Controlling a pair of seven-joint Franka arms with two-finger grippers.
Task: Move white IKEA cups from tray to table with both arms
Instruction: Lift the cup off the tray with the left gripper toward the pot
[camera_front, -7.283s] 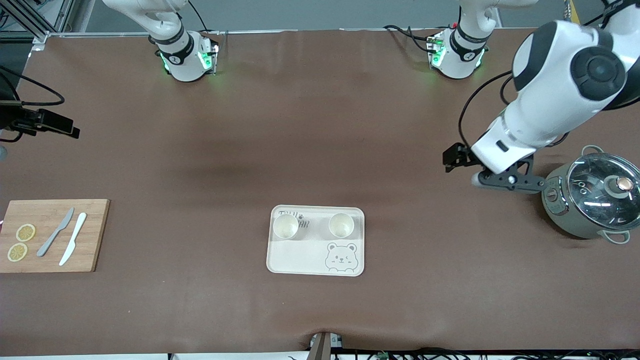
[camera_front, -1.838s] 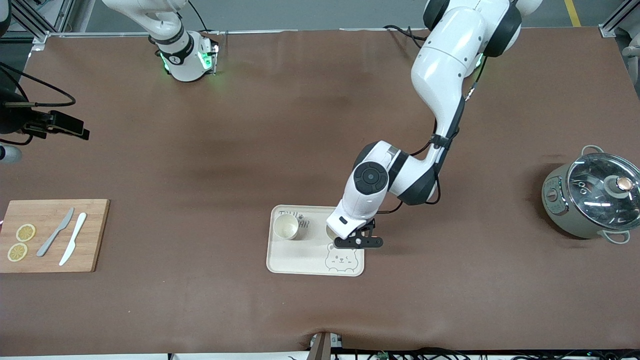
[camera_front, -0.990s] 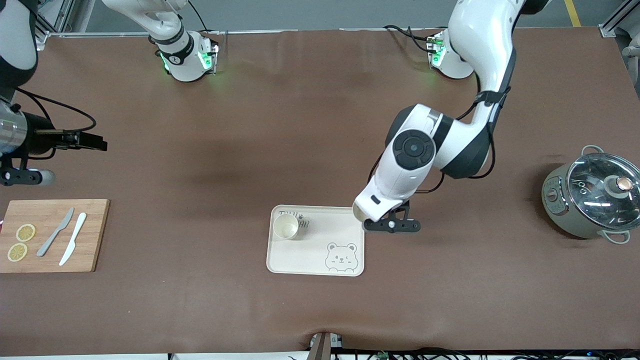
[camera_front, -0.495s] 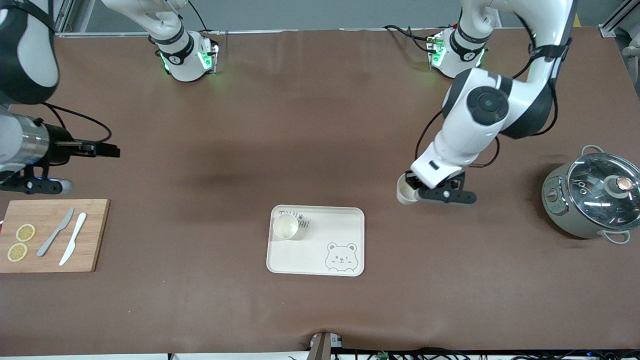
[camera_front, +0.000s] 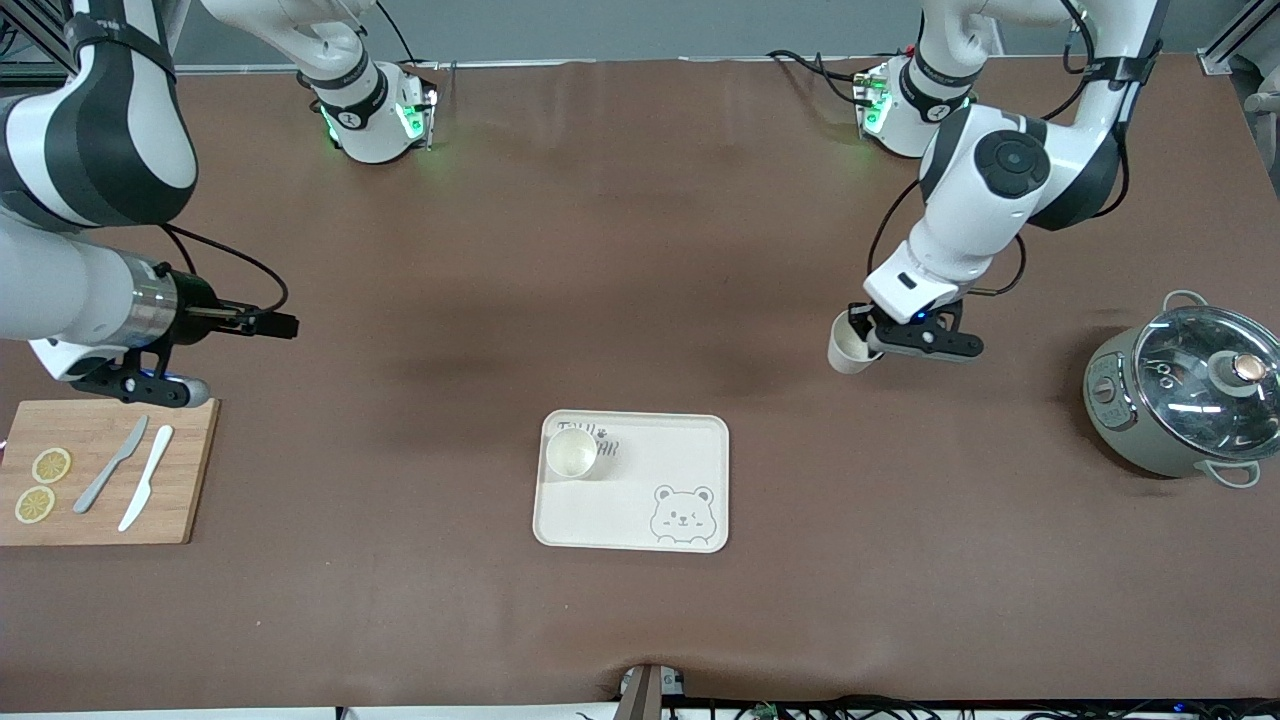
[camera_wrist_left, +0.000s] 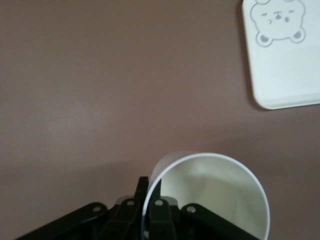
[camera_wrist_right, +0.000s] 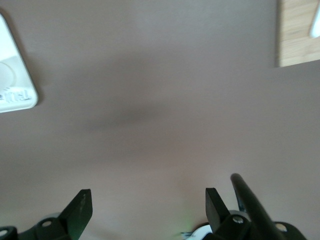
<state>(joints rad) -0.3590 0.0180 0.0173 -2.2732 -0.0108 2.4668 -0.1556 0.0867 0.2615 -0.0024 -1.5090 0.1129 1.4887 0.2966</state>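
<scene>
One white cup (camera_front: 571, 453) stands upright on the bear tray (camera_front: 620, 515), in the corner toward the right arm's end. My left gripper (camera_front: 862, 335) is shut on the rim wall of the second white cup (camera_front: 846, 352) and holds it over bare table between the tray and the pot. In the left wrist view the cup (camera_wrist_left: 215, 192) shows its open mouth, with my left gripper (camera_wrist_left: 151, 200) pinching its wall, one finger inside and one outside. My right gripper (camera_front: 278, 325) is open and empty over bare table near the cutting board; it also shows in the right wrist view (camera_wrist_right: 149, 206).
A grey pot with a glass lid (camera_front: 1190, 395) stands at the left arm's end. A wooden cutting board (camera_front: 100, 470) with two knives and lemon slices lies at the right arm's end. The tray's corner shows in the left wrist view (camera_wrist_left: 285, 65) and in the right wrist view (camera_wrist_right: 12, 85).
My left gripper took one cup off the tray and carried it up toward the left arm's end. My right arm has swung in over the table toward the middle.
</scene>
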